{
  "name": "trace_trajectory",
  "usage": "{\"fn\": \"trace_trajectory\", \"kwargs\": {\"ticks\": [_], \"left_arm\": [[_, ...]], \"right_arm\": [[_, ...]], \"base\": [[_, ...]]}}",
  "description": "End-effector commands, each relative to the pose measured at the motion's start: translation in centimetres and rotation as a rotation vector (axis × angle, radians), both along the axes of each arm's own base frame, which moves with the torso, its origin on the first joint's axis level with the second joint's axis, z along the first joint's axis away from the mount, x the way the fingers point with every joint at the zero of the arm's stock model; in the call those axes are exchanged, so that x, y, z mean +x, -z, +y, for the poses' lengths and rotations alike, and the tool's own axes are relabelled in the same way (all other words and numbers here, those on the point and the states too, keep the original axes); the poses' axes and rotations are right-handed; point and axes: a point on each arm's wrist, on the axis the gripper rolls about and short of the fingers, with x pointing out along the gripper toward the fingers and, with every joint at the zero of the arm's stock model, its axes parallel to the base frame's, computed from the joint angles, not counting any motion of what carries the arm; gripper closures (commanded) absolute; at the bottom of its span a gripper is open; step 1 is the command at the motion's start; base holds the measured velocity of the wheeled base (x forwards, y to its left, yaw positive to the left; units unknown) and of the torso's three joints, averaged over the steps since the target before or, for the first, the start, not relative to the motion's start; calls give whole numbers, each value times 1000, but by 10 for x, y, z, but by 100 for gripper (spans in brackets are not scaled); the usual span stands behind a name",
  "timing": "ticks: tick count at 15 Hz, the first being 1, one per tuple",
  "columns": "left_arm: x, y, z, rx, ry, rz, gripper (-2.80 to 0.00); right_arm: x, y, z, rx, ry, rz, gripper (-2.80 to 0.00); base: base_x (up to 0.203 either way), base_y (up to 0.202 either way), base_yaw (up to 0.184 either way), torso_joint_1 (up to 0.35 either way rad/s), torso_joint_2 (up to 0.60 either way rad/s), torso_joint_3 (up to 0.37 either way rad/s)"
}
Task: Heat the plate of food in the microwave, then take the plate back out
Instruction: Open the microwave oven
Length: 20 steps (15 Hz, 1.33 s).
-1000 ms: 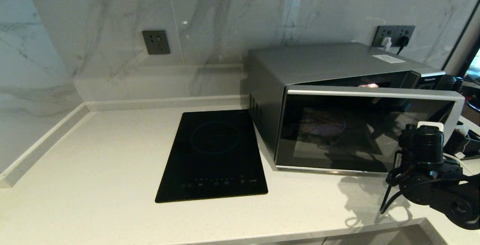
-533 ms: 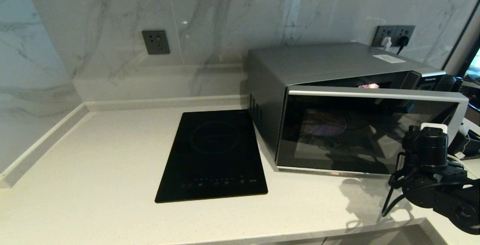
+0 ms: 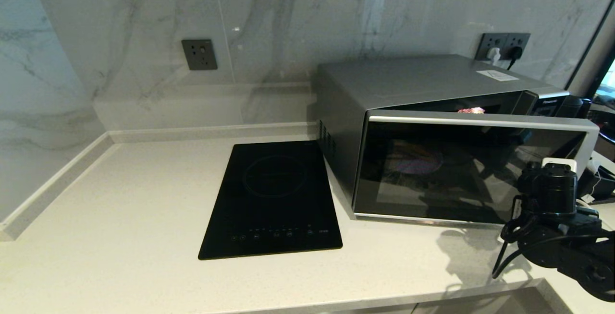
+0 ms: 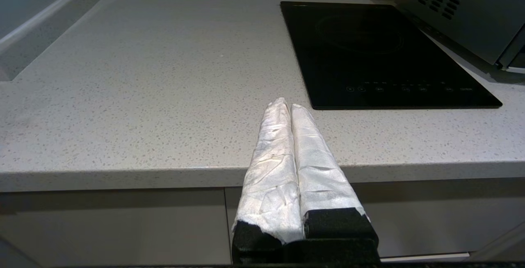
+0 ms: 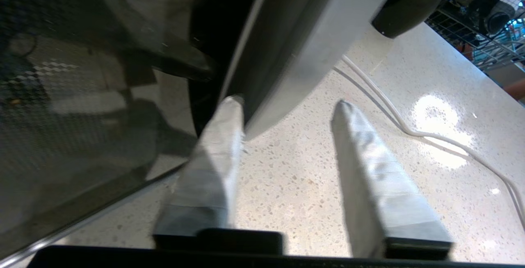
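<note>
Right claw (image 5: 287, 104) spread, fingers straddling the free edge of the silver-grey boxy microwave's (image 3: 408, 83) ajar dark glass door (image 3: 461, 170). Small lilac-purple plate of food (image 3: 417, 161) inside, 9 o'clock of the claw. Left claw (image 4: 287, 106) pressed together, parked over the speckled surface (image 4: 143, 79) edge.

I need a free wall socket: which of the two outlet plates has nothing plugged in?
The single wall socket left of the microwave; the double outlet plate behind it holds two plugs.

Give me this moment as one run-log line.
microwave: door ajar | plate of food: inside, behind glass | right gripper: open at door's free edge | left gripper: shut, parked off counter
</note>
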Motion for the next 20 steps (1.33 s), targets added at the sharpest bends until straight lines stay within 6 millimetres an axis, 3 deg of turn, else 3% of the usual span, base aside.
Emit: {"fn": "trace_trajectory", "kwargs": {"ticks": [1,6,12,15,20], "left_arm": [[0,0,0,-1,-1,0,0],[0,0,0,-1,-1,0,0],[0,0,0,-1,-1,0,0],[0,0,0,-1,-1,0,0],[0,0,0,-1,-1,0,0]], "right_arm": [[-1,0,0,3,-1,-9,-280],[-11,-12,18,8,-70,-61,-280],[-56,-59,41,15,-190,-202,-280],[-81,-98,36,-2,-212,-289,-280],[-75,-199,38,-19,-213,-383,-280]], "base": [[0,0,0,0,0,0],[0,0,0,0,0,0],[0,0,0,0,0,0],[0,0,0,0,0,0],[0,0,0,0,0,0]]}}
